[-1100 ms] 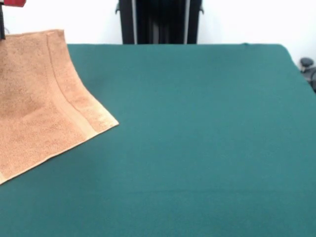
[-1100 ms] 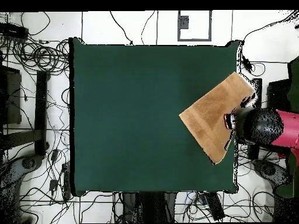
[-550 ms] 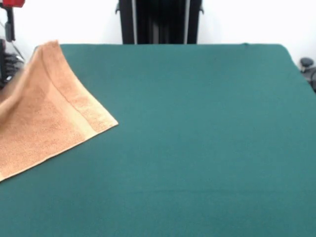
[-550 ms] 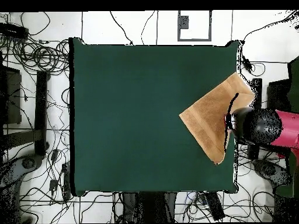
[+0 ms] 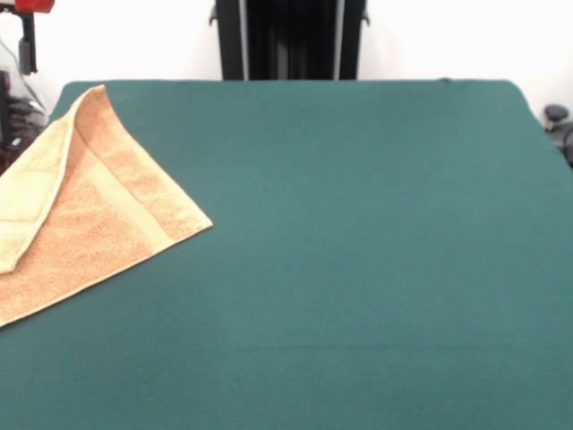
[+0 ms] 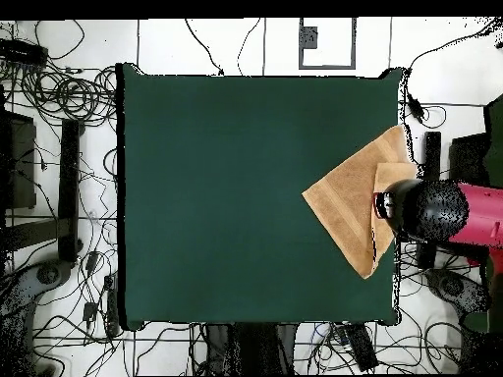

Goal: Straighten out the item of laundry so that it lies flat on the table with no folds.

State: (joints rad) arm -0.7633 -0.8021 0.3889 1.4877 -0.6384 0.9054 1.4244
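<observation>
The item of laundry (image 5: 107,215), an orange-tan towel, lies at the table's (image 5: 358,233) left edge in the front view, one corner pointing toward the middle. Its left part is doubled over as a paler flap (image 5: 31,193), and a woven band runs along its right edge. My gripper (image 5: 28,49) hangs above the towel's folded-over part, apart from the cloth. In the overhead view the towel (image 6: 344,201) sits at the table's (image 6: 226,196) right edge, and the arm's black and red head (image 6: 437,211) covers its outer part and the gripper.
The towel reaches the table's side edge, with floor and tangled cables (image 6: 59,98) beyond it. A dark post (image 5: 291,40) stands behind the far edge. A black object (image 5: 560,121) sits off the right corner.
The towel's lifted far side has dropped out of the gripper and folded over onto itself. The gripper has stayed high above the folded-over part, shifted slightly.
</observation>
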